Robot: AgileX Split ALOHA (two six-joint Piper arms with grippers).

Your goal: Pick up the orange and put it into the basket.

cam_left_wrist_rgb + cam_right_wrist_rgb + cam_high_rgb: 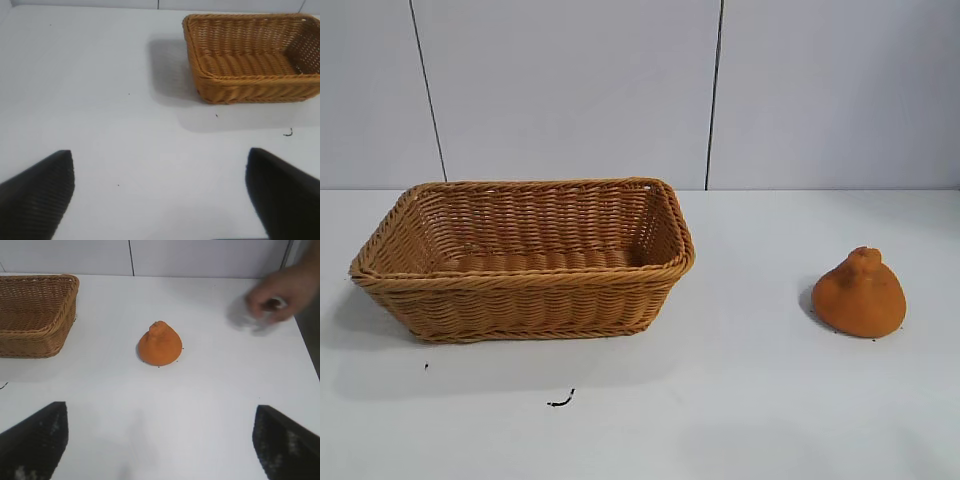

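The orange (860, 294), a matte burnt-orange cone-shaped lump with a knob on top, sits on the white table at the right; it also shows in the right wrist view (160, 345). The tan woven basket (525, 282) stands at the left and is empty; it shows in the left wrist view (255, 85) and in the right wrist view (35, 335). My right gripper (161, 412) is open and empty, well short of the orange. My left gripper (161, 162) is open and empty, away from the basket. Neither gripper shows in the exterior view.
A person's blurred hand (282, 292) hovers over the table's far corner beyond the orange in the right wrist view. A small dark scrap (561, 401) lies on the table in front of the basket. A white wall runs behind the table.
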